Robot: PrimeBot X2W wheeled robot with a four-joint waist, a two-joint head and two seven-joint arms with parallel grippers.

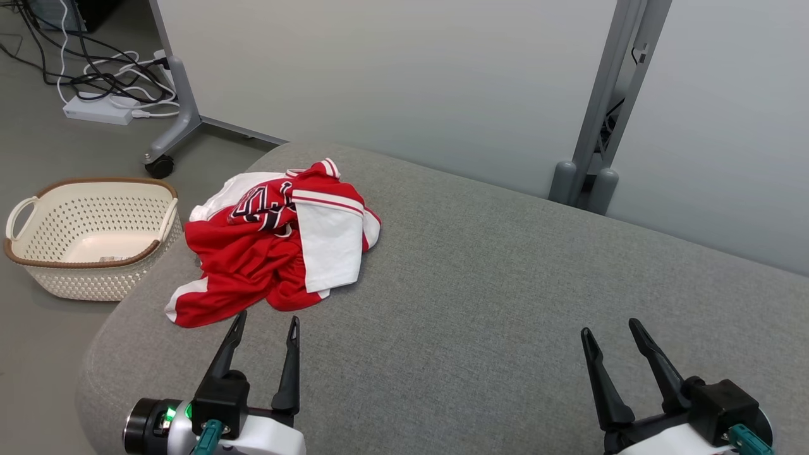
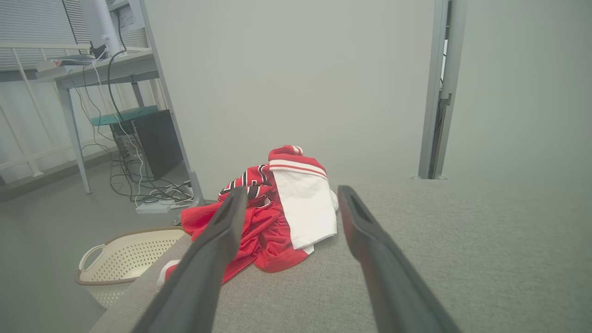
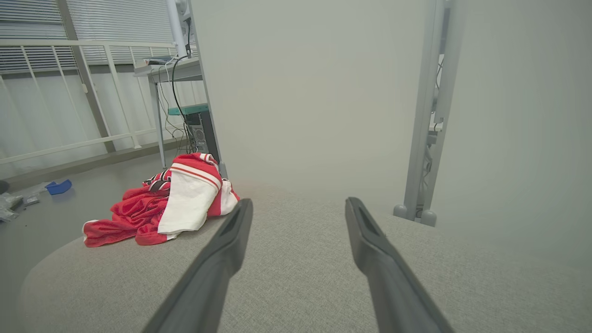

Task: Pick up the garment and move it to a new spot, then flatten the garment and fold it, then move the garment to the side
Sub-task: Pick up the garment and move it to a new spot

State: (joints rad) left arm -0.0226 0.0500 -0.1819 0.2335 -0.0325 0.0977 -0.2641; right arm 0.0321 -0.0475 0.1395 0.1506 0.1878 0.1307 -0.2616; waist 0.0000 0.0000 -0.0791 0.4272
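At the far left of the head view, a pale perforated basket (image 1: pixel 82 278) stands on the floor. It is at nine o'clock from the garment, just beside the rounded end of the cushion.

The garment (image 1: pixel 253 259), a red and white jersey, lies in a crumpled heap on the grey cushion (image 1: pixel 505 284) near its left end. One white panel is folded over the top of the heap.

The left gripper (image 1: pixel 267 318) hovers at six o'clock from the heap. Its fingers are spread wide and empty, pointing toward twelve o'clock with the tips just short of the nearest red hem.

Bare cushion stretches away to the right. The right gripper (image 1: pixel 610 327) sits well apart, at about four o'clock from the garment, also spread wide and holding nothing.

The task appears to be at its first step, with the pick-up not yet made. The next move likely calls for the left gripper to ease toward twelve o'clock, drop onto a bunched fold and pinch it firmly. The limp cloth may otherwise slip. The open cushion toward three o'clock offers room to set the garment down.
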